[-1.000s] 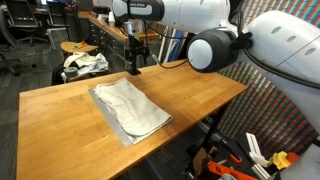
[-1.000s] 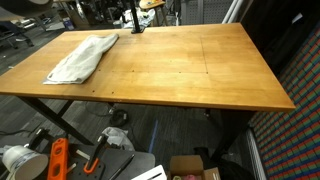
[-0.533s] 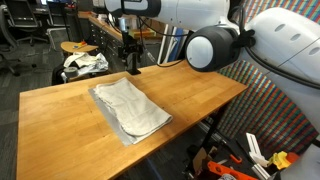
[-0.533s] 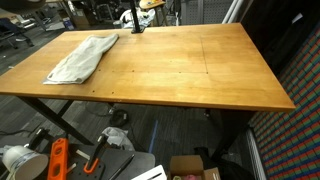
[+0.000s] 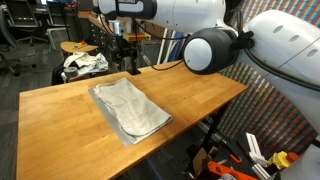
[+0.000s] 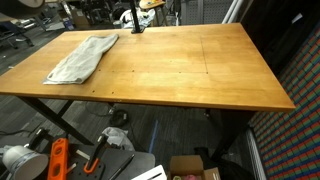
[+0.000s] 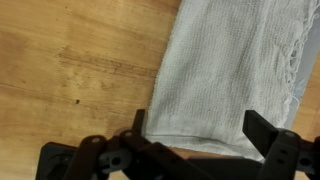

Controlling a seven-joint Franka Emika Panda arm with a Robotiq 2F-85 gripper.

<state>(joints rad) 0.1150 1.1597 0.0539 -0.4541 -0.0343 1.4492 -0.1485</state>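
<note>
A folded pale grey towel (image 5: 129,108) lies on the wooden table (image 5: 200,95); it also shows in an exterior view (image 6: 82,57) and fills the upper right of the wrist view (image 7: 235,70). My gripper (image 5: 130,67) hangs open just above the towel's far end, near the table's back edge. In the wrist view the gripper (image 7: 205,125) has its two dark fingers spread wide over the towel's near edge, with nothing between them.
A stool with a white bundle (image 5: 84,62) stands behind the table. Chairs and desks fill the background. Orange tools (image 6: 58,158) and boxes lie below the table's front edge.
My gripper has moved a little left along the table's back edge, toward the towel's far end. The towel has not moved.
</note>
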